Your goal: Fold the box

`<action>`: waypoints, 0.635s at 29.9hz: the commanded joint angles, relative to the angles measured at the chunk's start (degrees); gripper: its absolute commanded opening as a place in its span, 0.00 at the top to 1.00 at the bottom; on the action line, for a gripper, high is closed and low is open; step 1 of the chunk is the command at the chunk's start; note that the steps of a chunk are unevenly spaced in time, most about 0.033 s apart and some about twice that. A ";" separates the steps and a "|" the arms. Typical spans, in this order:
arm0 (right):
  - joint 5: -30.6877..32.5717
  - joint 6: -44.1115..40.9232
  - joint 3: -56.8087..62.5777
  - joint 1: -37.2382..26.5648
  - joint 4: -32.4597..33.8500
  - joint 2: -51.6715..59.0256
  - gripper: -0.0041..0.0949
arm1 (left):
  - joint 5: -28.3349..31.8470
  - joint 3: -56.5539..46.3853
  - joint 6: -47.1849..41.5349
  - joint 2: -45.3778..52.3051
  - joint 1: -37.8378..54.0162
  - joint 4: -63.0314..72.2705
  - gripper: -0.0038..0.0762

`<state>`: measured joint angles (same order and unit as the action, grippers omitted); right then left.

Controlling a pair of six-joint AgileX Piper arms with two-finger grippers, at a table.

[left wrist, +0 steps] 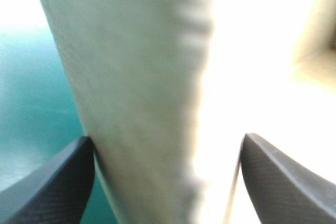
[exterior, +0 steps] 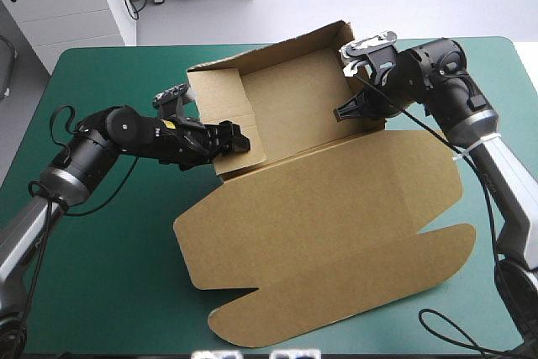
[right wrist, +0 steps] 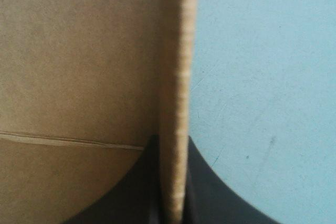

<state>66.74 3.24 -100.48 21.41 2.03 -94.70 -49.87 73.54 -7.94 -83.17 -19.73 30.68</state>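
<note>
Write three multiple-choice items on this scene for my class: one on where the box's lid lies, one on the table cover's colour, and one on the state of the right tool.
1. Where is the lid?
A: flat on the cover, on the near side of the box
B: upright at the far edge
C: hanging off the table

2. What colour is the cover?
A: red
B: teal-green
C: grey

3. The right tool is:
A: open, clear of the box
B: open above the lid
C: shut on a wall of the box

Key:
1 A, the lid lies spread toward the near edge.
2 B, teal-green shows all round the box.
3 C, the right wrist view shows its fingers pinching the board.
</note>
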 commanded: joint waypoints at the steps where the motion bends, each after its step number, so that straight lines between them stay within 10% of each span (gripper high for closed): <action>1: -1.97 -0.31 -2.22 1.04 0.46 2.41 0.97 | 2.69 6.36 -12.76 1.88 -4.53 -12.47 0.27; 19: -1.71 -1.03 -2.22 1.55 0.57 2.41 0.97 | 4.89 9.06 -21.07 1.88 -8.79 -22.27 0.27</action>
<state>66.80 2.17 -100.78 22.61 2.90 -94.70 -49.24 80.34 -29.14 -83.17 -27.84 7.97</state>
